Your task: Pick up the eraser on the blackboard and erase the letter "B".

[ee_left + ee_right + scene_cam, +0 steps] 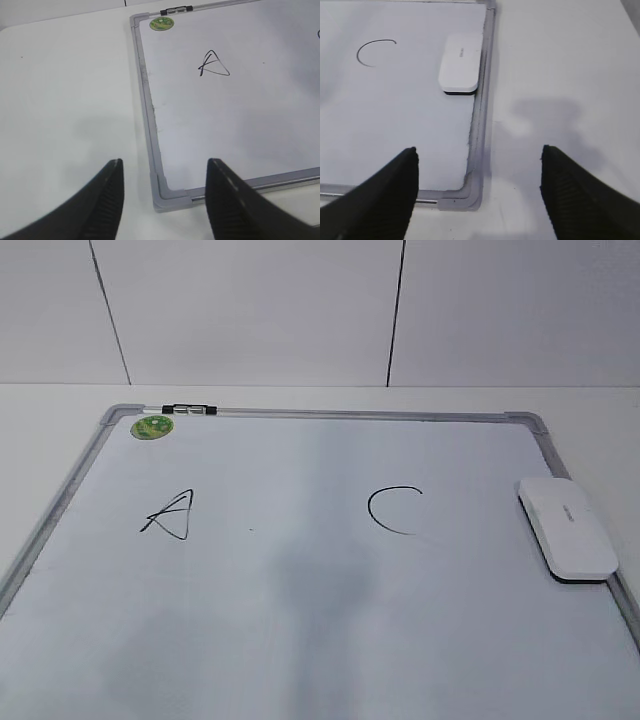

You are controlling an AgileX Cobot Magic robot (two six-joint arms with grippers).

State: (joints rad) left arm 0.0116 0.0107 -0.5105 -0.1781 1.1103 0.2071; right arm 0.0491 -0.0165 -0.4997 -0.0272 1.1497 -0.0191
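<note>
Eraser (566, 527) lies flat on the blackboard (320, 640), at the board's right edge, just beside the grey frame rail, white face up, dark underside showing as a thin line at its near end. Small grey lettering on top, too small to read. It sits to the right of the black "C" (393, 510), well apart from it.

No "B" is visible on the board: between the "A" (170, 515) and the "C" the surface is bare white apart from a tiny dark speck.

Right gripper (477, 192) hangs above the board's near right corner, jaws spread wide, holding nothing. Eraser is ahead of it along the same frame rail, well apart, slightly left of the jaw gap's centre.

Left gripper (164, 197) hangs above the board's near left corner, jaws also apart and empty, the "A" ahead of it. Fingers (227, 205) are black with ribbed inner pads.

Board: glossy white, grey metal frame, rounded corner pieces. Round green sticker (152, 426) in the far left corner; small black-and-silver bracket is fixed to the far frame rail just beside it. Board rests on a matte white table (65, 100).
</note>
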